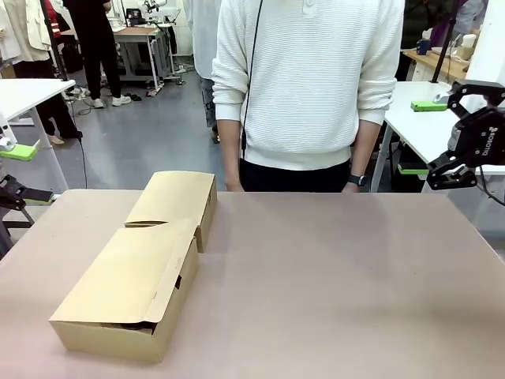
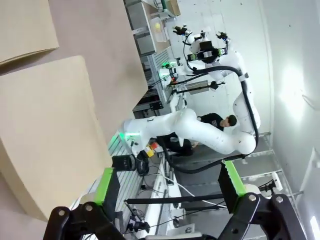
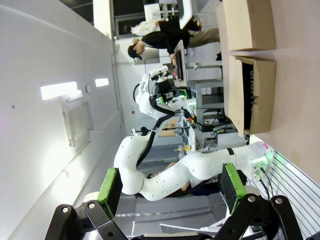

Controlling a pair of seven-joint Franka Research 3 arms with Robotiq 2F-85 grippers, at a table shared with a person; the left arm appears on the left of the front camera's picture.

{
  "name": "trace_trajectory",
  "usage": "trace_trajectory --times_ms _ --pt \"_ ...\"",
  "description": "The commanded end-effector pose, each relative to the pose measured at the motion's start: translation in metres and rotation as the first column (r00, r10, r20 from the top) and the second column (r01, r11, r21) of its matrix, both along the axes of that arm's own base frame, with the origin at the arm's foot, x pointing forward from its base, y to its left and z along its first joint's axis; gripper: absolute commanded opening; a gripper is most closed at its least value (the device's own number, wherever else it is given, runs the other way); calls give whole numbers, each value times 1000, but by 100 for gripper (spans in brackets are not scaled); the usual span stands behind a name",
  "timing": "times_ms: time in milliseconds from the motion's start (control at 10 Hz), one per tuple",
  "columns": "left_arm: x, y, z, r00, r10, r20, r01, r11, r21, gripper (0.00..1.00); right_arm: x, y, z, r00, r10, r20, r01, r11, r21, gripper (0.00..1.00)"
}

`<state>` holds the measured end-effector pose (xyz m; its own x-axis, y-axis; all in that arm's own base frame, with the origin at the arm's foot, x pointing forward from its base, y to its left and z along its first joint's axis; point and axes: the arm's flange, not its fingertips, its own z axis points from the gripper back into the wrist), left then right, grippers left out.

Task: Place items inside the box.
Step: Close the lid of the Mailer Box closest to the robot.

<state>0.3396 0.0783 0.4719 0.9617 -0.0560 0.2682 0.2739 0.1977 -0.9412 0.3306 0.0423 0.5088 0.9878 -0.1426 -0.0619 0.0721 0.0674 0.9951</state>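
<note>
Across the brown worktop (image 1: 331, 276) we see two cardboard boxes (image 1: 130, 292) at our left, flaps closed over them. Our right hand (image 1: 458, 170) hangs wide open at the right edge, empty; our left hand (image 2: 170, 185) gapes empty too.

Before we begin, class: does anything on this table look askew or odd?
The nearer cardboard box has its lid not fully shut: the front flap bulges out over a dark gap. The farther cardboard box looks closed flat.
</note>
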Motion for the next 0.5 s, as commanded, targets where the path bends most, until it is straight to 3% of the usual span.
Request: trace_trajectory --times_ms 0,400 --pt "-4 -4 -4 1000 3 29 -4 1000 12 100 1 2 4 1000 -4 9 4 1000 20 100" --pt "-4 -4 -4 1000 3 29 -4 1000 12 100 1 2 4 1000 -4 9 4 1000 20 100"
